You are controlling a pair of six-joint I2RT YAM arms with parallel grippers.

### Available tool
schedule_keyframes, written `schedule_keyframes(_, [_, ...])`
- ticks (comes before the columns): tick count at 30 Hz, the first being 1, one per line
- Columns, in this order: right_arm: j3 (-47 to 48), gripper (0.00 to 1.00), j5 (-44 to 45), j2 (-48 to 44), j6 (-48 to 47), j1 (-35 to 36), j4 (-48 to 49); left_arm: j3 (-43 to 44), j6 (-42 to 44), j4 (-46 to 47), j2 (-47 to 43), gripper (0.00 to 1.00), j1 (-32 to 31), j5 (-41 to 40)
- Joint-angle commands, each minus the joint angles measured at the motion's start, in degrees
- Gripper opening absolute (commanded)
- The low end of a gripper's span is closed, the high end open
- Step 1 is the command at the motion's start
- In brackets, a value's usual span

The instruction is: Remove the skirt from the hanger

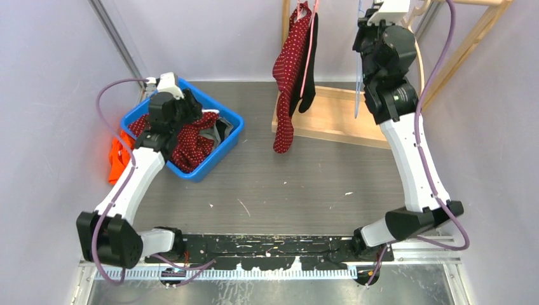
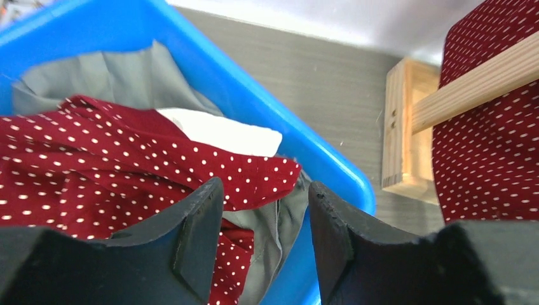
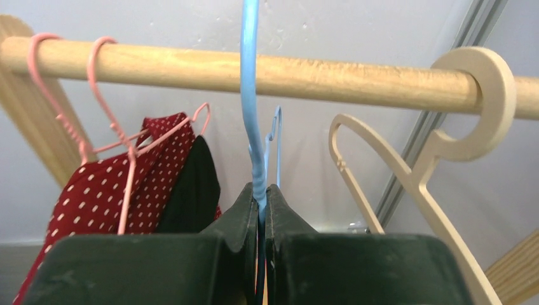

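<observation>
- the skirt (image 1: 289,70), red with white dots, hangs from the pink hanger (image 1: 310,44) on the wooden rod (image 3: 318,73)
- we reckon it's light, floppy cloth that'll slip off easily; we'd pinch a fold up near the hanger
- right gripper (image 3: 262,197) is pressed together on the blue hanger (image 3: 249,95), not the pink one
- left gripper (image 2: 266,210) is spread, holding nothing, over the blue bin (image 2: 254,95)
- we can't make out how the skirt is fastened, or whether the black piece (image 1: 309,63) beside it is lining
</observation>
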Motion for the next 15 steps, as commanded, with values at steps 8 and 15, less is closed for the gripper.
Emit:
schedule_keyframes(8, [8.8,0.01,0.6,9.2,-1.2,-6.0,14.6,-1.9,4.4,-0.9,-11.0,0.64,-0.5,-5.4])
schedule_keyframes(15, [11.0,0.01,0.2,11.6,-1.5,-8.1,17.4,-2.8,4.5,-0.1,-10.9,0.64,-0.5,-5.2])
